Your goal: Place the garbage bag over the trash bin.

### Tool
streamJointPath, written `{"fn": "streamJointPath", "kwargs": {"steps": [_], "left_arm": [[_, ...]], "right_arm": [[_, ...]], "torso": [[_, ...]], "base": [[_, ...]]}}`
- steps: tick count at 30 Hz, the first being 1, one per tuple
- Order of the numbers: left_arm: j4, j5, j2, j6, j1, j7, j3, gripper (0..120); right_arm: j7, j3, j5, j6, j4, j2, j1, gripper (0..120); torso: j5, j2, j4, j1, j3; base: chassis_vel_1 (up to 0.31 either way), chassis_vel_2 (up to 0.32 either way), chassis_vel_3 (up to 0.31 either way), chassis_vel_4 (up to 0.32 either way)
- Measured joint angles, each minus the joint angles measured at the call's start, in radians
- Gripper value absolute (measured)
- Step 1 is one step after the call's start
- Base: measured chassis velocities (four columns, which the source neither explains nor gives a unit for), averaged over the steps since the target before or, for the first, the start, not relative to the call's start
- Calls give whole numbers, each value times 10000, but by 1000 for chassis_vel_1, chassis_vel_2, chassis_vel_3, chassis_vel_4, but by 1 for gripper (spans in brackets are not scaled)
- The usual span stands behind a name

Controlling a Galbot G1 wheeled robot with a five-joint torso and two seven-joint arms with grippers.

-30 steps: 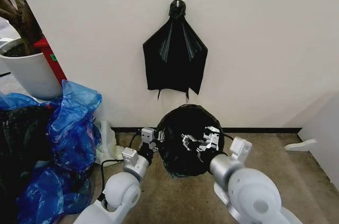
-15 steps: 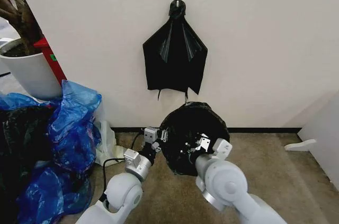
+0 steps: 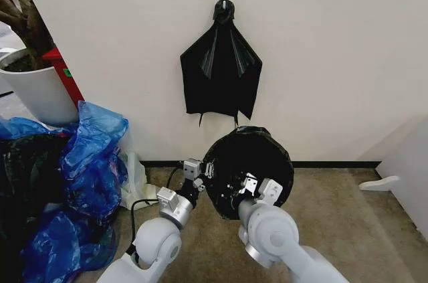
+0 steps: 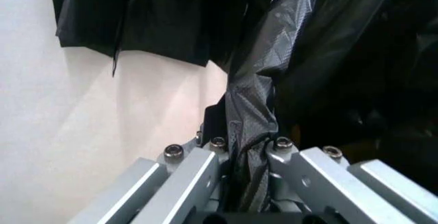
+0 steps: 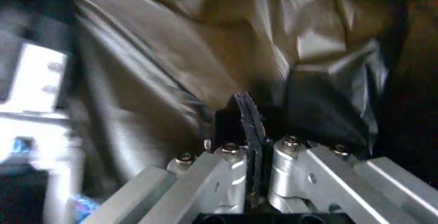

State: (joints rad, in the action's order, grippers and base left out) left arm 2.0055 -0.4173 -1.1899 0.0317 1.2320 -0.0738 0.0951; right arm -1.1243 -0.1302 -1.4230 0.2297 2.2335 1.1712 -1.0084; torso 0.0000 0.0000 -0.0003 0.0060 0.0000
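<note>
Garbage bag (image 3: 247,162) thin glossy wrinkled plastic; fingers (image 4: 184,183) matt metal.

The garbage bag (image 3: 249,162) is glossy black, the bunch (image 3: 221,75) on the cream wall (image 3: 334,42) black, nearby bags (image 3: 87,162) bright blue, the floor (image 3: 334,229) tan carpet.

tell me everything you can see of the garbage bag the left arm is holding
The garbage bag is thin, glossy black plastic, wrinkled, stretched into a round shape low before the wall, its mouth facing the head camera. The left gripper is shut on its edge at one side, film bunched between the fingers. The right gripper is shut and empty inside the bag, nearer the middle. Above it a separate black bunch hangs on the wall.
</note>
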Motion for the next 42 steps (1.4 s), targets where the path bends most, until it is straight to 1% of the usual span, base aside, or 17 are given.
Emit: {"fn": "streamJointPath", "kwargs": {"steps": [4,9,13,16,22,25,30,34,39,42], "left_arm": [[-18,1,2,1,19,59,28,1],[63,-14,38,22,59,90,25,1],[182,-32,87,49,128,118,31,1],[313,-48,94,81,163,143,20,1],[397,-112,82,110,153,157,21,1],[411,-167,94,122,150,170,54,1],[163,-254,67,90,49,206,262,1],[94,-266,35,50,21,242,317,1],[146,-271,36,43,116,305,294,1],[150,-237,63,43,168,341,250,1]], "right_arm": [[207,52,71,95,138,-72,109,0],[578,59,475,215,-332,35,247,0],[934,-41,1232,300,-1113,250,416,0],[1094,-250,1893,318,-1841,606,508,0],[1087,-448,2107,283,-2211,886,523,0],[1069,-406,2091,281,-2188,875,605,0],[823,-288,1670,280,-1568,598,708,0],[844,-283,1629,311,-1488,480,691,0],[1253,-35,1865,364,-2021,486,1034,0],[1328,-27,1856,361,-2222,651,1446,0]], "torso": [[0,0,-1,0,0],[0,0,0,0,0],[0,0,0,0,0],[-1,0,0,0,0],[-1,0,0,0,0],[0,0,0,0,0],[-1,0,0,0,-1],[-1,0,-1,0,-1],[0,0,-1,0,-1],[0,0,0,0,-1]], "base": [[0,0,0,0],[0,0,0,0],[0,0,0,0],[0,0,0,0],[0,0,0,0],[0,0,0,0],[0,0,0,0],[0,0,0,0],[0,0,0,0],[0,0,0,0]]}}
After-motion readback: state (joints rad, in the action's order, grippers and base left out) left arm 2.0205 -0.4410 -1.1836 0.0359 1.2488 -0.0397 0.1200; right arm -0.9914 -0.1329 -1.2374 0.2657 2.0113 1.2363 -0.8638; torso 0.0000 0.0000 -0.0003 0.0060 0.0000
